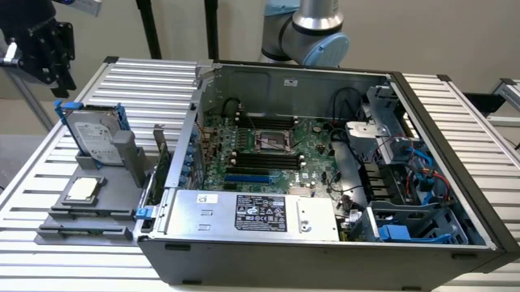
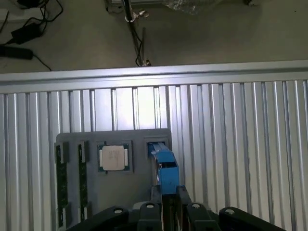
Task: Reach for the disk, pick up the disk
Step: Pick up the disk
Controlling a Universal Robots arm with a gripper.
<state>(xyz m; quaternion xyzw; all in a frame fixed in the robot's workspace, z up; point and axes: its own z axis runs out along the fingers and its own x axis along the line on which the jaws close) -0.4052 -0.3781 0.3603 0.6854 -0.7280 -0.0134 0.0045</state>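
beside the open computer case (image 1: pixel 325 182), on its side toward the exterior view's left, the disk (image 1: pixel 94 135) stands on edge in a grey holder (image 1: pixel 130 159) on the ribbed desk (image 1: pixel 138 76) — white label facing out, blue rails along its edges. a small square chip (image 1: pixel 84 190) lies flat in the same holder, also left of the case. the hand (image 1: pixel 45 61) hangs high off the case's far left corner, above the disk and close to its top edge — it grips nothing, and whether it is wide or narrow i cannot tell.
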